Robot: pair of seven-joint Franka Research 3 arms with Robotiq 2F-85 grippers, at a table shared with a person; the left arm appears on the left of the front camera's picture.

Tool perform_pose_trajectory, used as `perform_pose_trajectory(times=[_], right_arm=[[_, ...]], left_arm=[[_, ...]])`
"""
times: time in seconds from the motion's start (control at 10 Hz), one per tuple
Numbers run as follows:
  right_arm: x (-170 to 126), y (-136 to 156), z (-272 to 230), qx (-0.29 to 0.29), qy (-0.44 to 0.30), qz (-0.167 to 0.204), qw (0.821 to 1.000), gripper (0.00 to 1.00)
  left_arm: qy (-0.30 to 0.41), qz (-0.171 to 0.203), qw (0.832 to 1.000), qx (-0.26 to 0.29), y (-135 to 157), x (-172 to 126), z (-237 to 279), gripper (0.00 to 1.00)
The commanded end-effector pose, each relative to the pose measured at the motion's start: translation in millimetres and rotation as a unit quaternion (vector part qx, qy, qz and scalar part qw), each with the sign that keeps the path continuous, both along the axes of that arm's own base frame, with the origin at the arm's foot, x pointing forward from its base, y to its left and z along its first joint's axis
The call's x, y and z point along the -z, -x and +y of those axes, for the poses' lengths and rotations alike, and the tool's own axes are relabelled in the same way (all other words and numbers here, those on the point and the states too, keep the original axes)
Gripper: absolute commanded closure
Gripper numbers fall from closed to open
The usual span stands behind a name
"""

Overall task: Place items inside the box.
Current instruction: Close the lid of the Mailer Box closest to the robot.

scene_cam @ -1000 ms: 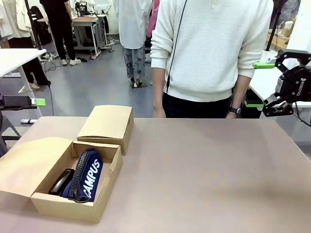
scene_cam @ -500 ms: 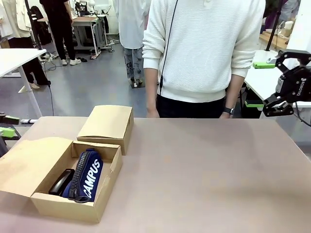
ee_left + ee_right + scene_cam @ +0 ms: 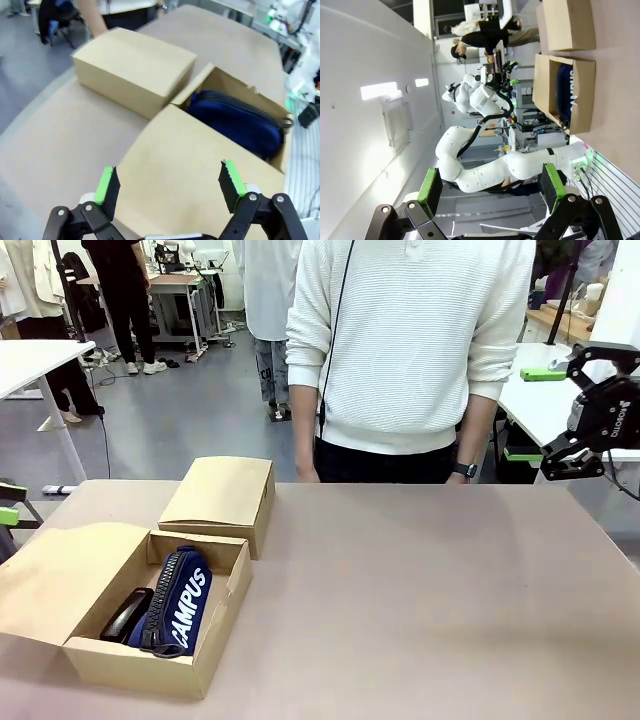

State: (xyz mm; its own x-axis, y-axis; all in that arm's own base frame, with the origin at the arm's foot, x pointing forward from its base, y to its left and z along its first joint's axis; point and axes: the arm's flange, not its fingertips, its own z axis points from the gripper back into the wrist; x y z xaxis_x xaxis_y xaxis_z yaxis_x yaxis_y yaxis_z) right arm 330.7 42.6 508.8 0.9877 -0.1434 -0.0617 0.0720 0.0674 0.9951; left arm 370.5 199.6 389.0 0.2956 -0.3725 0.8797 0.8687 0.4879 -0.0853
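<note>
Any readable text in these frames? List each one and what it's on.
"AMPUS" in white letters on the navy zip pouch lying in the open box; the first letter is cut off by a fold, front view.
Part of the same white lettering shows on the pouch in the right wrist view, too small and cropped to read.
White print on the right end effector body, front view: "ROBOTIQ".
No other text found.

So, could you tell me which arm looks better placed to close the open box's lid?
Probably the left. Its open end effector hovers off to the left of the open box, beyond its lid flap. The right end effector, also open, hangs off the table's far right corner.
</note>
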Motion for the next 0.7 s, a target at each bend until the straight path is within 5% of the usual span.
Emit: perform_pose_trajectory(times=[0.0, 0.2, 0.6], right_arm=[[-3.8, -0.7, 1.3, 0.002, -0.010, -0.004, 1.000, 0.00], [-3.8, -0.7, 1.3, 0.002, -0.010, -0.004, 1.000, 0.00], [-3.8, -0.7, 1.3, 0.002, -0.010, -0.004, 1.000, 0.00]], left_arm=[[-0.029, -0.053, 0.998, 0.019, -27.8, 31.7, 23.9, 0.00], [-0.045, -0.047, 0.998, 0.015, -45.7, 49.9, 44.1, 0.00], [-0.101, 0.024, 0.995, 0.011, -68.1, 90.3, 56.2, 0.00]])
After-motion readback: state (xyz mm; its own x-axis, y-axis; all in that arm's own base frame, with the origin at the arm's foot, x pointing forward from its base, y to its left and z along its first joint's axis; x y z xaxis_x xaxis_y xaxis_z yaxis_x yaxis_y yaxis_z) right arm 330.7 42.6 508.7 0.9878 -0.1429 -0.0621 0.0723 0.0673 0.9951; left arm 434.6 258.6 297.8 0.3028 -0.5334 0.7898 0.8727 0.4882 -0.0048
